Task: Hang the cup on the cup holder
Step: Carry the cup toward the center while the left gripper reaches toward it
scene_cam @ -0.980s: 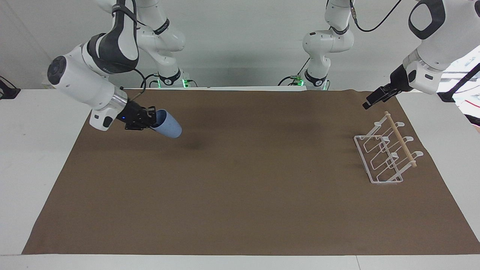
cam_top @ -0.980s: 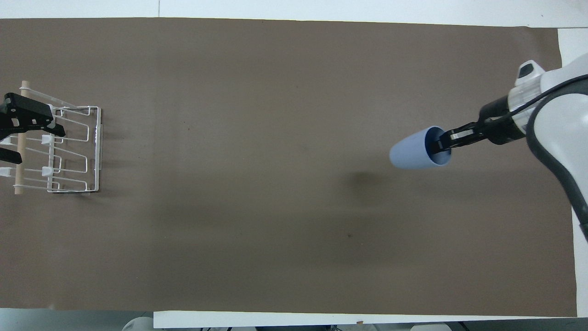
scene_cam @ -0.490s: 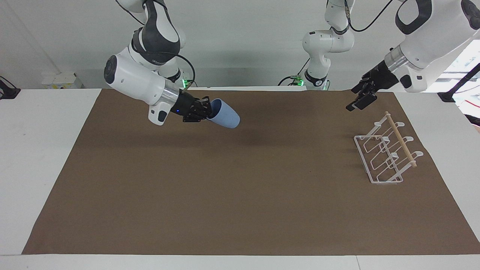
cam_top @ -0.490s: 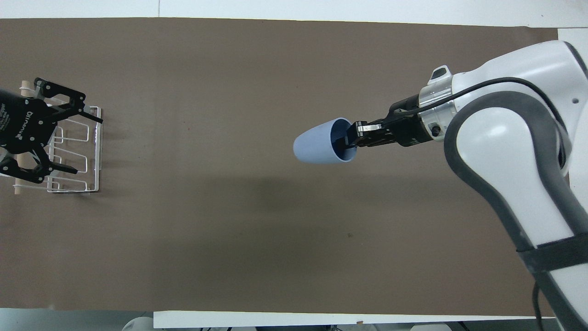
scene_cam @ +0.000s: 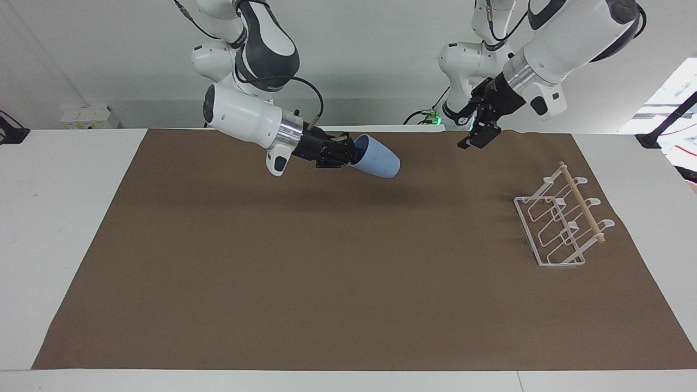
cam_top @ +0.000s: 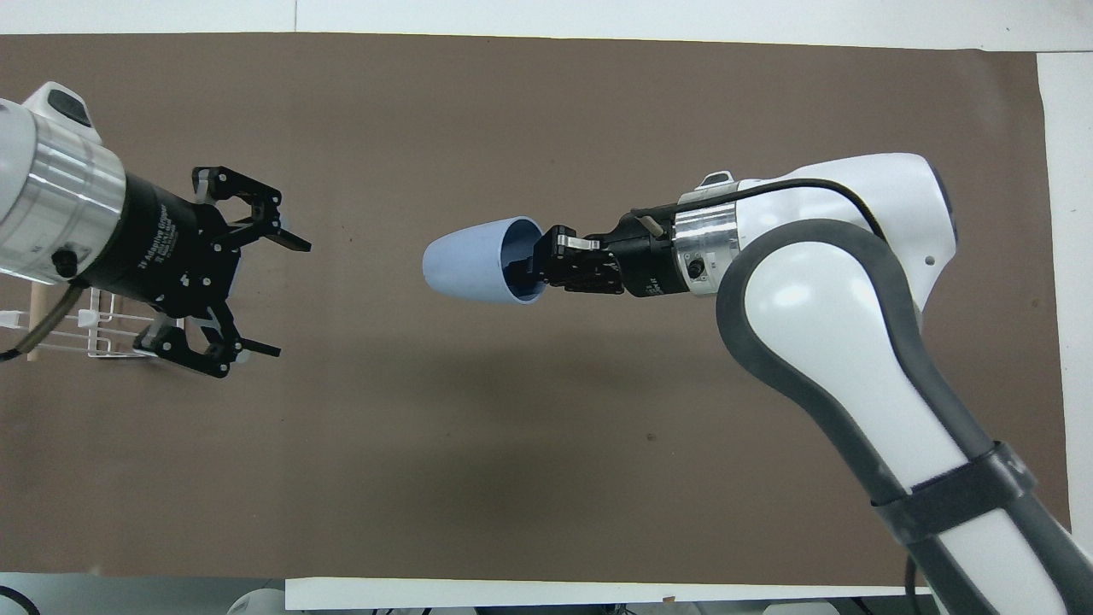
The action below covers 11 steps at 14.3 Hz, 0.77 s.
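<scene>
My right gripper (scene_cam: pixel 348 152) (cam_top: pixel 540 263) is shut on the rim of the light blue cup (scene_cam: pixel 377 158) (cam_top: pixel 472 272), one finger inside it. It holds the cup on its side in the air over the middle of the brown mat, base pointing toward the left arm's end. My left gripper (scene_cam: pixel 477 137) (cam_top: pixel 289 299) is open and empty, raised, facing the cup with a gap between them. The white wire cup holder (scene_cam: pixel 561 224) with its wooden dowel stands at the left arm's end; in the overhead view the left arm hides most of the holder (cam_top: pixel 96 340).
A brown mat (scene_cam: pixel 326 272) (cam_top: pixel 512 128) covers most of the white table (scene_cam: pixel 54 228). Nothing else lies on it. The two arms' bases stand at the table's near edge.
My right gripper has carried the cup from the right arm's end to over the middle of the mat. My left gripper has moved off the cup holder toward the cup.
</scene>
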Each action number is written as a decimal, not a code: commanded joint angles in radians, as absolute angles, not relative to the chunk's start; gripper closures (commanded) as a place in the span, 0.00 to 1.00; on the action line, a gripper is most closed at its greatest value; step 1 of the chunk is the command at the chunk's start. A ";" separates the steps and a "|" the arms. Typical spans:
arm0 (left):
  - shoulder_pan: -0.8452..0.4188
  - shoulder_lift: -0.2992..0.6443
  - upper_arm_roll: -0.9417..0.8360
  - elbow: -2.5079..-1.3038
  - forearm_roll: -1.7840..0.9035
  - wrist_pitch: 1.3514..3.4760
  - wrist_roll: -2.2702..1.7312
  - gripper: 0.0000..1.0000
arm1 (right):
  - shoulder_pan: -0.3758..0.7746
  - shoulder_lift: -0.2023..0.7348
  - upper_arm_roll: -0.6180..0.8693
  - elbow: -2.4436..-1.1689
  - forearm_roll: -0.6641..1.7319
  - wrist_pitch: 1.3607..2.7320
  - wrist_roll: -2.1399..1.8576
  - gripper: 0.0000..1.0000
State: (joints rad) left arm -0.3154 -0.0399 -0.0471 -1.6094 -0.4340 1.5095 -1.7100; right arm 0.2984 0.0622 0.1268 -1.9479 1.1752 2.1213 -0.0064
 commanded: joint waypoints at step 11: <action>-0.506 -0.092 -0.035 -1.782 -0.451 1.877 -1.894 0.00 | 0.371 0.015 0.126 -2.016 1.253 2.186 0.040 1.00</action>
